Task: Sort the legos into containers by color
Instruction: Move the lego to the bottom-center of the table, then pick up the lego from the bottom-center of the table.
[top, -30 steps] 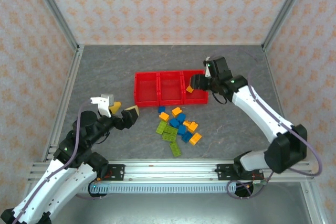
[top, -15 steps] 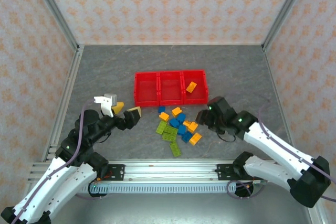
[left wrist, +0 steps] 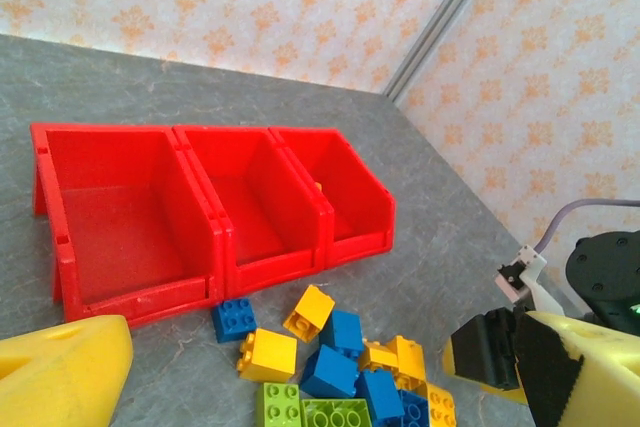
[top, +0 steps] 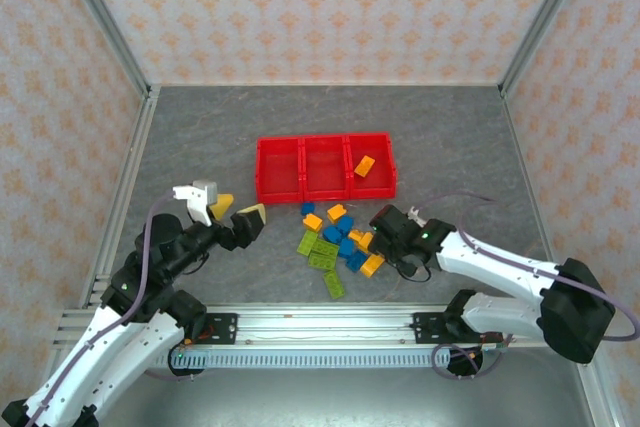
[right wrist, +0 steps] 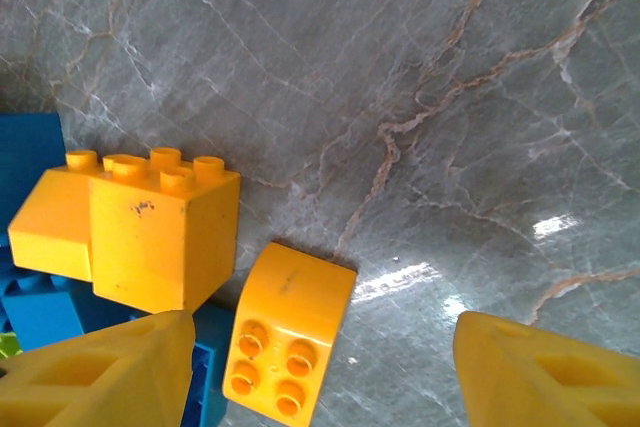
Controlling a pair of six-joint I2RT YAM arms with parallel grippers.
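The three joined red containers (top: 325, 169) stand mid-table, seen close in the left wrist view (left wrist: 215, 237). One orange-yellow lego (top: 364, 166) lies in the right bin. In front of the bins is a loose pile of blue, lime green and orange-yellow legos (top: 338, 239). My right gripper (top: 380, 240) is low at the pile's right edge and open. Its yellow fingers (right wrist: 100, 377) straddle an orange-yellow lego (right wrist: 290, 342) lying on its side, without touching it. An upright orange-yellow lego (right wrist: 150, 237) stands beside that. My left gripper (top: 236, 213) hovers open and empty left of the pile.
Blue legos (right wrist: 30, 157) lie under and left of the orange ones. Lime green legos (left wrist: 320, 409) sit at the pile's near side. Bare grey table (top: 200, 137) stretches left of the bins. A metal rail (top: 320, 322) runs along the near edge.
My right arm has swung from over the right bin, leaving an orange-yellow lego in it, back down to the pile's right edge. The left arm has barely moved.
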